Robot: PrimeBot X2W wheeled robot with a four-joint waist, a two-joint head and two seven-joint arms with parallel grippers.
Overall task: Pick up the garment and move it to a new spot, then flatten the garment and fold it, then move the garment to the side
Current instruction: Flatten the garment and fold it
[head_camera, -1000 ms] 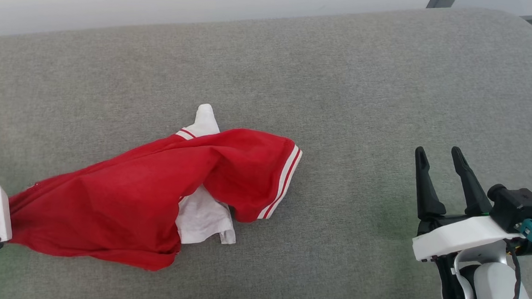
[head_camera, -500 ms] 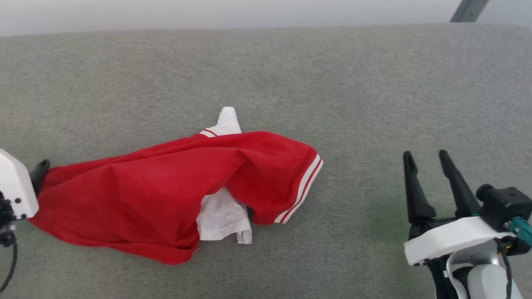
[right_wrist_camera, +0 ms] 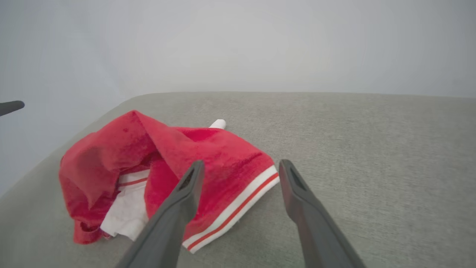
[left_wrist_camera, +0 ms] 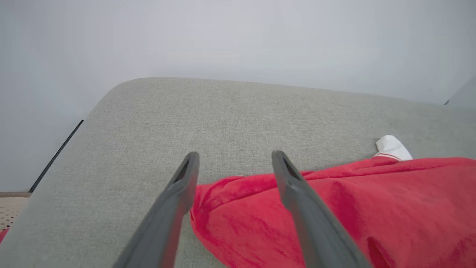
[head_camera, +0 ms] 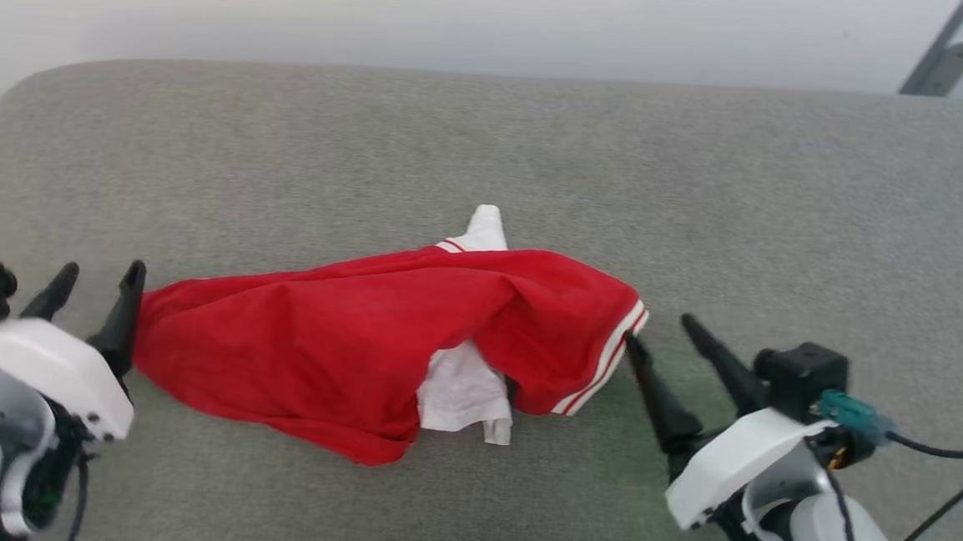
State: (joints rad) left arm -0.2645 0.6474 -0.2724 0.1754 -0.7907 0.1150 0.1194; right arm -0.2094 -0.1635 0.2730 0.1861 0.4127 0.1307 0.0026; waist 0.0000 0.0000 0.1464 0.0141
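The garment (head_camera: pixel 344 337) lies crumpled in a long heap on the grey cushion (head_camera: pixel 538 157), red outside, with a white sleeve poking out at the back and white fabric under its front. My left gripper (head_camera: pixel 103 272) stands open at the heap's left end; in the left wrist view the garment (left_wrist_camera: pixel 353 201) reaches in between the left gripper's (left_wrist_camera: pixel 235 154) spread fingers, ungripped. My right gripper (head_camera: pixel 658 330) is open at the red-and-white striped hem, its left fingertip in the air above the trim. In the right wrist view the right gripper (right_wrist_camera: pixel 241 162) points over the garment's (right_wrist_camera: pixel 223 156) hem corner.
The cushion's rounded left edge (head_camera: pixel 6 108) drops off near my left arm, and a pale wall stands behind. A grey metal bar (head_camera: pixel 946 56) shows at the top right. A black cable (head_camera: pixel 944 499) trails from my right wrist. Bare cushion extends to the right of the garment.
My left gripper has opened and let go of the garment's left end. My right gripper has moved left up to the striped hem. The head camera has turned, shifting the whole view.
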